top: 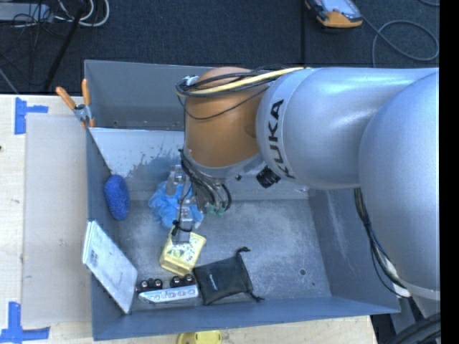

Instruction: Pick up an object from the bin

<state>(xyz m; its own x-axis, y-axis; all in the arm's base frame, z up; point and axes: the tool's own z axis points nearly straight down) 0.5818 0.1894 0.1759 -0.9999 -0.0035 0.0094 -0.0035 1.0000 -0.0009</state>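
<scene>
End effector (pixel 182 221) hovers above yellow box (pixel 183 255), open bin floor (pixel 287 235) to its right.

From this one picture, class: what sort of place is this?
Probably a robotics lab: a KUKA arm reaches into a grey metal bin of small loose things, cables trailing on the carpet behind.

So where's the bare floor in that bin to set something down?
The widest bare floor lies right of the black pouch, toward the bin's right wall. A smaller patch sits between the blue oval and the yellow box. The front left is crowded, and the gripper hangs over the box.
</scene>
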